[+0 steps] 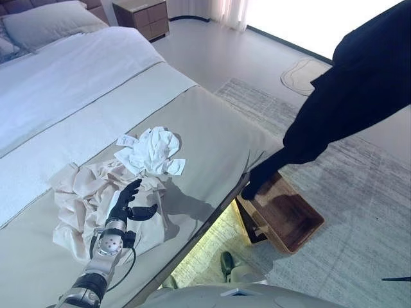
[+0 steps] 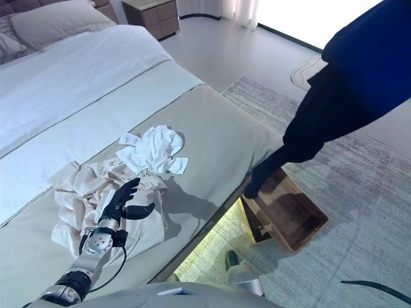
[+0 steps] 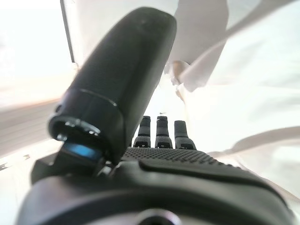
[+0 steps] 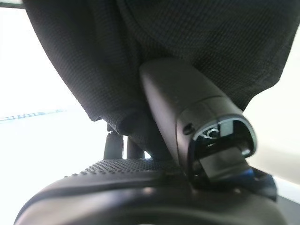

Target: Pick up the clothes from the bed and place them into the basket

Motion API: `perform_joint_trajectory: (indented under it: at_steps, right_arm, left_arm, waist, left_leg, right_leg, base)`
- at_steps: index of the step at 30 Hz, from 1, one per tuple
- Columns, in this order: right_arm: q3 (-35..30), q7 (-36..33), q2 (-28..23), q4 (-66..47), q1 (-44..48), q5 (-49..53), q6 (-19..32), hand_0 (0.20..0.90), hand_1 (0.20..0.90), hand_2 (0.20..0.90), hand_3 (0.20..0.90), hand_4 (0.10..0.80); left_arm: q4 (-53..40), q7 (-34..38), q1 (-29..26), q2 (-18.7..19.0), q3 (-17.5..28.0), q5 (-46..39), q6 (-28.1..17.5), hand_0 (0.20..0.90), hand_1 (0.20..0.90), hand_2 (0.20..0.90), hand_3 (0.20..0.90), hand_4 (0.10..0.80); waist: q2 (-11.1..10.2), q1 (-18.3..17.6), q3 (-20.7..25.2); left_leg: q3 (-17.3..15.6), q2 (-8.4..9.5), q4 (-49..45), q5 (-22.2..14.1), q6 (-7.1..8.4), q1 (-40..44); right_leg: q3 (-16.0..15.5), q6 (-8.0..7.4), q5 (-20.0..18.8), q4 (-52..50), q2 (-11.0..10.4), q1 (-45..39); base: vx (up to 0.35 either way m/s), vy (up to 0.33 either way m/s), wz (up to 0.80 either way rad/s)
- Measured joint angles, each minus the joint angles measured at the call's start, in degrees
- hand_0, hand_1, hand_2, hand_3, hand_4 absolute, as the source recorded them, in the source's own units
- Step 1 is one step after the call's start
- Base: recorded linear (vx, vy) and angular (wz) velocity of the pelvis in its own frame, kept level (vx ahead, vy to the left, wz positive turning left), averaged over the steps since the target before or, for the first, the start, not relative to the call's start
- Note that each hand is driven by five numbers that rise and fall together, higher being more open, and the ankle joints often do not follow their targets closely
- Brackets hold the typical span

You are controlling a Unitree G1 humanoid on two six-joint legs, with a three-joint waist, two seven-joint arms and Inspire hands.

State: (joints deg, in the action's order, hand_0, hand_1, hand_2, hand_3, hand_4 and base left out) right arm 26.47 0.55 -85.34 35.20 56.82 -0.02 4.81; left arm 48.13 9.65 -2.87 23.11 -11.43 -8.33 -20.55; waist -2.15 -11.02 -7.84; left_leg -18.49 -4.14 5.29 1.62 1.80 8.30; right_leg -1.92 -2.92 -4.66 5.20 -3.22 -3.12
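A crumpled cream garment [image 1: 74, 202] and a smaller white garment [image 1: 154, 151] lie together on the beige bed [image 1: 218, 128]. My left hand [image 1: 125, 202] hovers open above the cream garment, fingers straight, thumb out to the side; its wrist view shows the thumb [image 3: 122, 84] over pale cloth [image 3: 243, 84]. My right hand [image 4: 140, 183] is shut on a black garment [image 4: 187, 33]. In the eye views the black garment [image 1: 353, 90] hangs from the upper right, and its lower end reaches the brown basket [image 1: 302, 239] on the floor beside the bed.
The basket stands on a grey rug [image 1: 359, 186] right at the bed's foot edge. A wooden nightstand [image 1: 142, 16] and a pillow [image 1: 48, 22] are at the bed's head. A small round mat [image 1: 305, 76] lies near the window.
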Motion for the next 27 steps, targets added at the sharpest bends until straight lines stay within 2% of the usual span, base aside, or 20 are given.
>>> perform_joint_trajectory:
  at_steps: [6,12,14,16,23,27]
  right_arm:
    - [-11.1,0.11,-0.32,-1.84,-12.36,0.66,-1.25,0.3,0.3,0.3,0.2,0.1]
    - [-17.0,4.41,-0.21,-2.6,-23.2,0.7,-2.05,0.3,0.3,0.3,0.2,0.1]
    - [-21.34,5.66,1.38,-3.19,-27.98,0.74,-1.73,0.3,0.3,0.3,0.2,0.1]
    - [-21.88,6.73,1.92,-3.78,-30.08,0.75,-1.61,0.3,0.3,0.3,0.2,0.1]
    - [-23.43,10.5,9.38,-3.73,-36.48,0.52,-0.72,0.3,0.3,0.3,0.2,0.1]
    - [-25.44,10.94,16.23,-2.37,-41.33,-1.11,-0.11,0.3,0.3,0.3,0.2,0.1]
  left_arm:
    - [0.01,-0.05,0.49,-0.02,0.05,-0.02,0.11,0.9,0.9,0.9,0.9,0.8]
    - [0.02,-0.11,0.51,-0.01,0.1,-0.02,0.2,0.9,0.9,0.9,0.9,0.8]
    - [0.03,-0.14,0.48,-0.02,0.11,0.0,0.22,0.9,0.9,0.9,0.9,0.8]
    - [0.03,-0.24,0.48,0.0,0.12,0.01,0.23,0.9,0.9,0.9,0.9,0.8]
    - [0.03,-0.67,0.27,0.0,0.32,0.05,0.24,0.9,0.9,0.9,0.9,0.8]
    - [0.03,-1.16,0.26,0.1,0.69,1.01,0.31,0.9,0.9,0.9,0.9,0.8]
  waist:
    - [1.73,-0.48,1.21]
    - [1.79,-0.49,1.26]
    - [1.72,-0.58,1.26]
    - [1.73,-0.55,1.27]
    - [1.4,-0.33,1.34]
    - [1.3,-0.02,1.32]
  left_leg:
    - [-0.39,0.12,0.01,0.06,0.08,-0.79]
    - [-0.49,0.16,-0.03,0.07,0.09,-0.8]
    - [-0.47,0.12,-0.18,0.08,0.11,-0.8]
    - [-0.53,0.16,-0.18,0.08,0.11,-0.81]
    - [-0.44,0.13,-0.17,0.08,0.11,-0.8]
    - [0.05,0.09,-0.19,0.1,0.14,-0.88]
  right_leg:
    - [0.48,-0.15,-0.11,-0.01,-0.03,1.02]
    - [0.62,-0.15,-0.11,-0.01,-0.03,1.1]
    - [0.63,-0.15,-0.11,-0.01,0.04,1.09]
    - [0.74,-0.15,-0.11,-0.01,0.0,1.13]
    - [0.6,-0.15,-0.11,-0.01,-0.01,1.05]
    - [-0.06,-0.25,-0.04,-0.01,-0.06,0.85]
  base:
    - [-0.049,0.002,-0.04]
    - [-0.032,-0.014,-0.01]
    - [-0.038,-0.03,0.0]
    - [0.0,0.0,0.0]
    - [-0.007,-0.018,0.0]
    - [-0.017,-0.046,0.07]
